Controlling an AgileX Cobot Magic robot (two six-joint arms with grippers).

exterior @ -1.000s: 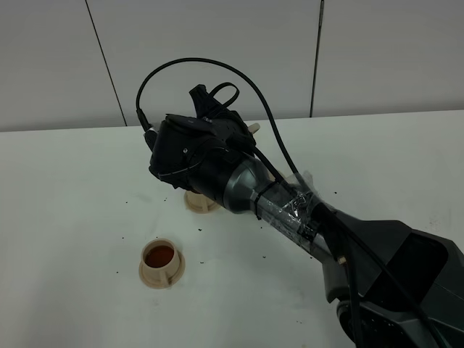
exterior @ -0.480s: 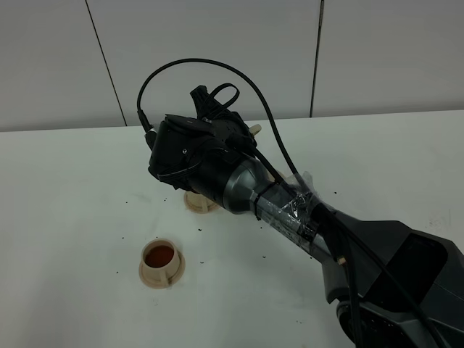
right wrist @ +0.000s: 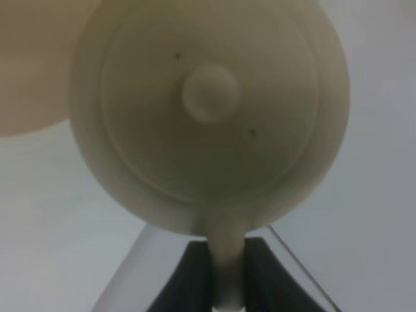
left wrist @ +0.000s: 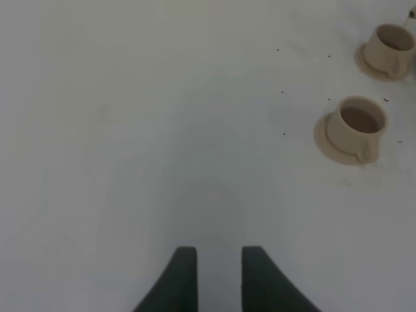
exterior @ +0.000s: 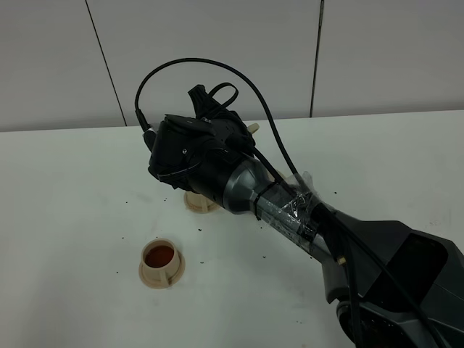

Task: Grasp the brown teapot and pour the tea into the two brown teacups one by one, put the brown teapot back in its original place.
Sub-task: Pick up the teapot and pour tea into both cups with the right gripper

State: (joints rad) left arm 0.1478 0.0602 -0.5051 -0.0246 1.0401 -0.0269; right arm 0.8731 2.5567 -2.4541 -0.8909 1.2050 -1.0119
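Arm (exterior: pixel 246 185) with teapot (right wrist: pixel 208 110) hides far teacup (exterior: pixel 197 204); filled teacup (exterior: pixel 161 262) nearby; table (exterior: pixel 72 203) speckled.

- One brown teapot (right wrist: pixel 208 110), with one knobbed lid (right wrist: pixel 209 94).
- Two brown teacups: one (left wrist: pixel 356 125) nearer the left wrist camera, the other (left wrist: pixel 389 49) farther off.
- Two small saucers, one (left wrist: pixel 320 138) under the nearer cup and one (left wrist: pixel 361 64) under the farther.
- Two grippers, the left gripper (left wrist: pixel 218 276) and the right gripper (right wrist: pixel 227 260), each with two dark fingers.
- One robot arm (exterior: pixel 290 206) in the high view.
- One black cable (exterior: pixel 217 64) looping above that arm.
- One white table (exterior: pixel 72 181).
- Three wall panels (exterior: pixel 210 43), parted by two dark seams.
- Dark specks on the table: many, too small to count.
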